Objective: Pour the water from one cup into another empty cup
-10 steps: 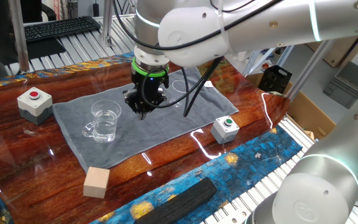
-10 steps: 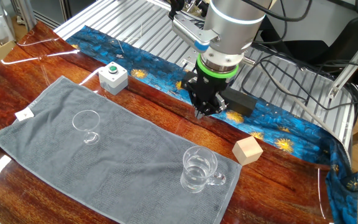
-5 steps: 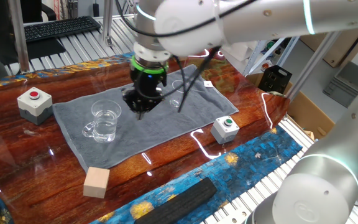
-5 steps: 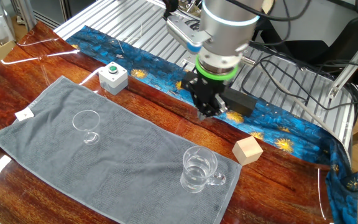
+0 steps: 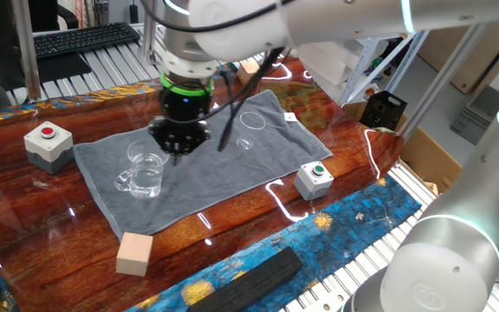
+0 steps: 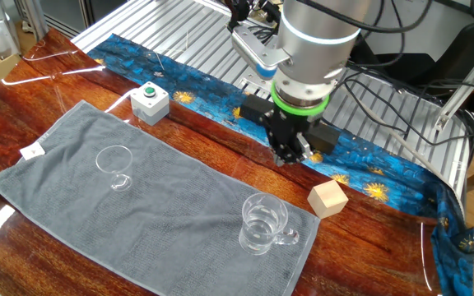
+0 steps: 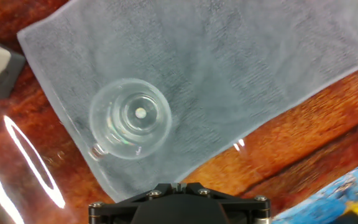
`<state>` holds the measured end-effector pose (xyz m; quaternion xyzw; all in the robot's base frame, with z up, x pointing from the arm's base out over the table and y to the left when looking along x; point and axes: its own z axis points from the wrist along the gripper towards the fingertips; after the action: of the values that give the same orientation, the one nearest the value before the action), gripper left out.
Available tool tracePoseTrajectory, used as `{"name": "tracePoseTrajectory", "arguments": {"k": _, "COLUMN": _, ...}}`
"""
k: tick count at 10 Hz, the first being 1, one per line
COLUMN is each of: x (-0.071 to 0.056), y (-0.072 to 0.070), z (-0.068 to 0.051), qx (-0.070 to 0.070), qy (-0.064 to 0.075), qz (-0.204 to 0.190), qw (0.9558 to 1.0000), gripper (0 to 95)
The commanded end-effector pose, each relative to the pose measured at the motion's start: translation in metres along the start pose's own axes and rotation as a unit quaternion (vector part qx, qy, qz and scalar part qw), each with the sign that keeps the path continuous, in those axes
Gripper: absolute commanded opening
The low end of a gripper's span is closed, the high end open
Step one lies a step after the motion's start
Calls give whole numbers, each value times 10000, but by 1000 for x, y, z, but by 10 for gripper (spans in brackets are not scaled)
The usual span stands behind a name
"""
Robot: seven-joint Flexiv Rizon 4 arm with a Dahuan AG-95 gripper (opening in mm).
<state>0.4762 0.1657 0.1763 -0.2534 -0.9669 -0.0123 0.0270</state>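
Grey towelling cloth (image 6: 163,205) carries both vessels. Black two-finger gripper (image 5: 178,154) points straight down, jaws fully closed, holding nothing. Wide clear glass mug with curved side handle (image 5: 145,172), water visible inside, stands upright below and just beside the gripper, not touching; in the hand view it lies ahead and left. Small handleless clear glass (image 5: 250,126) stands well apart on the gripper's opposite side. Judgement: jaws must open before approaching the handle.

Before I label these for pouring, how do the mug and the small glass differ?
The mug has a curved side handle; the small glass has none. The mug is wider, the small glass narrower. The mug holds clear water; the small glass looks empty. Both are clear glass, upright on the grey towel, untouched by the gripper.
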Motion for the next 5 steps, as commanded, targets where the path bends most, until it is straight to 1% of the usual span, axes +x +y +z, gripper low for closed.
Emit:
{"name": "tracePoseTrajectory", "arguments": {"k": 1, "x": -8, "y": 14, "z": 2, "qx": 35, "qy": -3, "qz": 95, "qw": 9999, "gripper": 0}}
{"name": "tracePoseTrajectory", "arguments": {"k": 3, "x": -18, "y": 29, "z": 3, "qx": 36, "qy": -11, "qz": 205, "qw": 9998, "gripper": 0}}
{"name": "tracePoseTrajectory", "arguments": {"k": 5, "x": -26, "y": 37, "z": 5, "qx": 39, "qy": -16, "qz": 218, "qw": 9998, "gripper": 0}}
